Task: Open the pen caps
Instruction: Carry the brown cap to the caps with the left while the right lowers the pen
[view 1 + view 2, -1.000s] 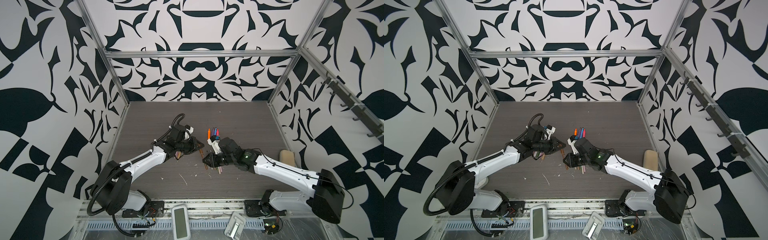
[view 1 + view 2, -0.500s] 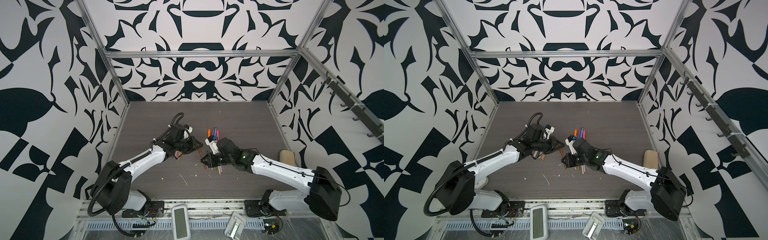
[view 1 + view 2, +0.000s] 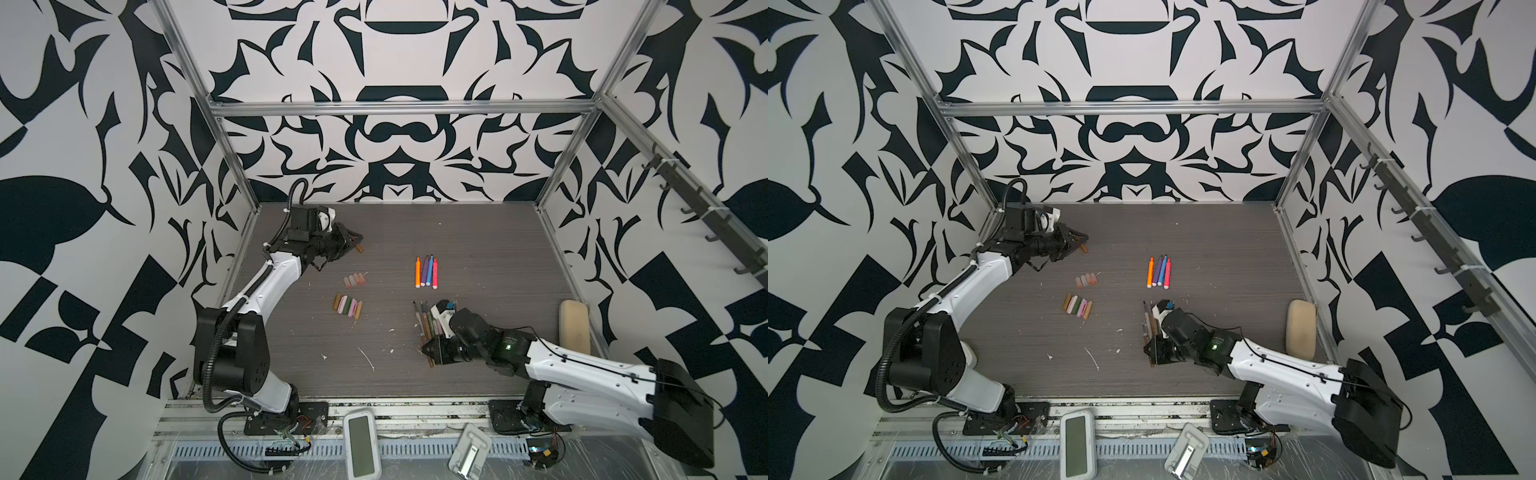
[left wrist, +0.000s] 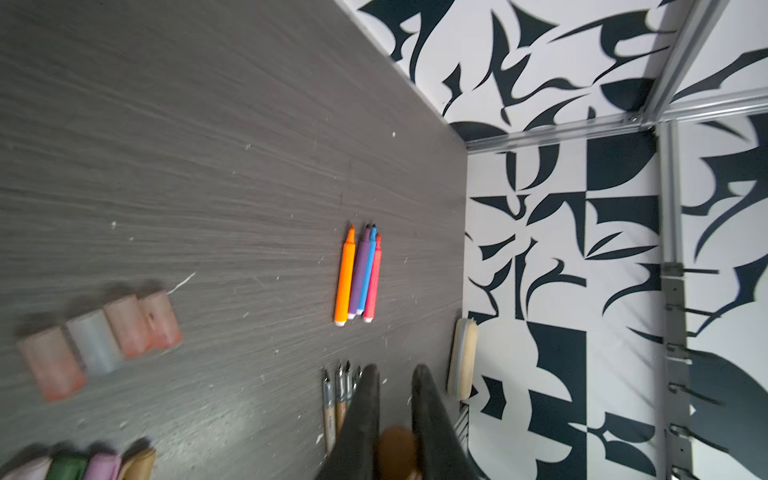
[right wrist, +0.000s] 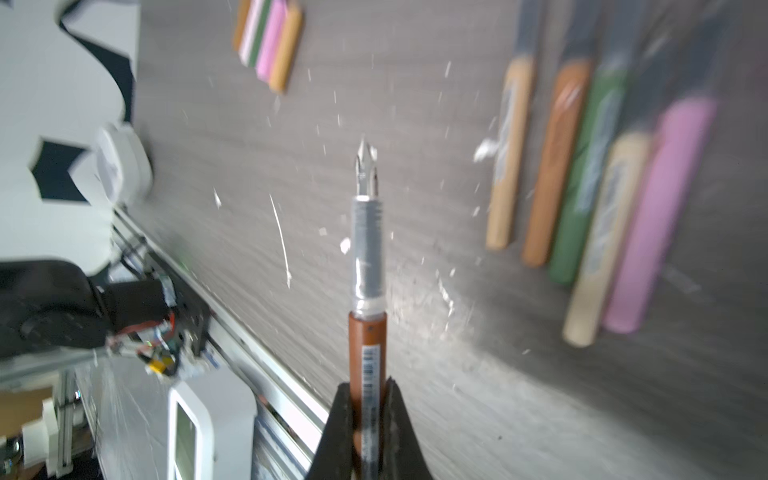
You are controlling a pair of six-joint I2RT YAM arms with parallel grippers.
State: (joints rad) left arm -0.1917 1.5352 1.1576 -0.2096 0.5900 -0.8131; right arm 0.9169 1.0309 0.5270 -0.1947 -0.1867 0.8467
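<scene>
My left gripper point(image 3: 356, 245) point(image 3: 1081, 244) point(image 4: 395, 372) hovers at the table's back left, shut on a brown pen cap point(image 3: 361, 249) point(image 4: 395, 449). Near the front right, my right gripper point(image 3: 430, 353) point(image 3: 1150, 353) point(image 5: 365, 384) is shut on a brown pen point(image 5: 368, 332) whose nib is bare. Translucent pinkish caps point(image 3: 354, 280) point(image 4: 104, 336) lie in a row, with coloured caps point(image 3: 348, 307) point(image 5: 268, 41) just in front of them. Bright pens point(image 3: 426, 272) point(image 4: 357, 278) lie uncapped mid-table. Muted pens point(image 3: 424, 320) point(image 5: 582, 187) lie beside the right gripper.
A beige sponge-like block point(image 3: 574, 326) point(image 4: 461, 357) rests against the right wall. White scraps point(image 3: 368, 359) litter the dark table. A white device point(image 3: 361, 442) sits on the front rail below the table edge.
The two grippers were together at mid-table. They have drawn apart: the left went back and left with the brown cap, the right came forward with the uncapped brown pen.
</scene>
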